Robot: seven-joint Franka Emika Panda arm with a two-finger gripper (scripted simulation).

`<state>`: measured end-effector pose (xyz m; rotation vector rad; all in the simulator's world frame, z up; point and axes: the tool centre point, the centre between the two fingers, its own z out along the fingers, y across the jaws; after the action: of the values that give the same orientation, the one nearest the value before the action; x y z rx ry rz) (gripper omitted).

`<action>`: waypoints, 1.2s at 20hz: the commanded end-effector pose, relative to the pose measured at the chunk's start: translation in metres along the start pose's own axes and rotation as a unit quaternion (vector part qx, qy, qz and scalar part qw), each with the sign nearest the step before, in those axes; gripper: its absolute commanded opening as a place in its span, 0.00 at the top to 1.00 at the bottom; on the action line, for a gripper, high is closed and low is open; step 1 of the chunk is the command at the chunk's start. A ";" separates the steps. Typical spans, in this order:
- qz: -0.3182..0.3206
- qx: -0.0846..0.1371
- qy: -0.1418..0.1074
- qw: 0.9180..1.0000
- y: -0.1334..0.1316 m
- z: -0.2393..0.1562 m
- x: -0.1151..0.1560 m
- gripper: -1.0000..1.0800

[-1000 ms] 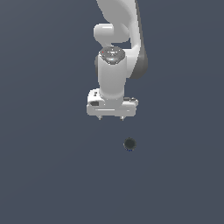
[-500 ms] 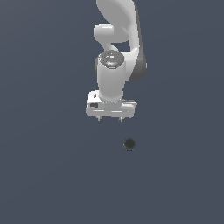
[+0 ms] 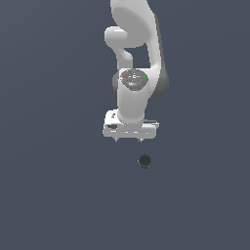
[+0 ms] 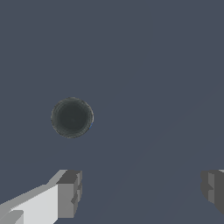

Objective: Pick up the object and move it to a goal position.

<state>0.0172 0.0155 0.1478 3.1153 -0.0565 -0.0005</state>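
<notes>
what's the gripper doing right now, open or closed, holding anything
Gripper: open, holding nothing; the ball lies apart from it.

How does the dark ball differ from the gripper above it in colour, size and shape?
Colour: the ball is dark grey-black, the gripper white with grey fingers.
Size: the ball is far narrower than the gripper's body, and narrower than the gap between the open jaws.
Shape: the ball is round, the gripper blocky and flat-faced.
Shared: neither touches the other; the ball sits clear of the fingers in both views.
</notes>
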 end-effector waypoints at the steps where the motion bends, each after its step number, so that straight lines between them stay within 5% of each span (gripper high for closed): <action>1: -0.001 0.001 0.000 1.000 -0.013 0.012 0.007 0.04; 13: 0.001 0.011 0.000 1.000 -0.075 0.071 0.034 0.04; 24: 0.001 0.013 -0.001 1.000 -0.085 0.084 0.036 0.04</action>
<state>0.0565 0.0971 0.0633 3.1407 -0.0586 -0.0008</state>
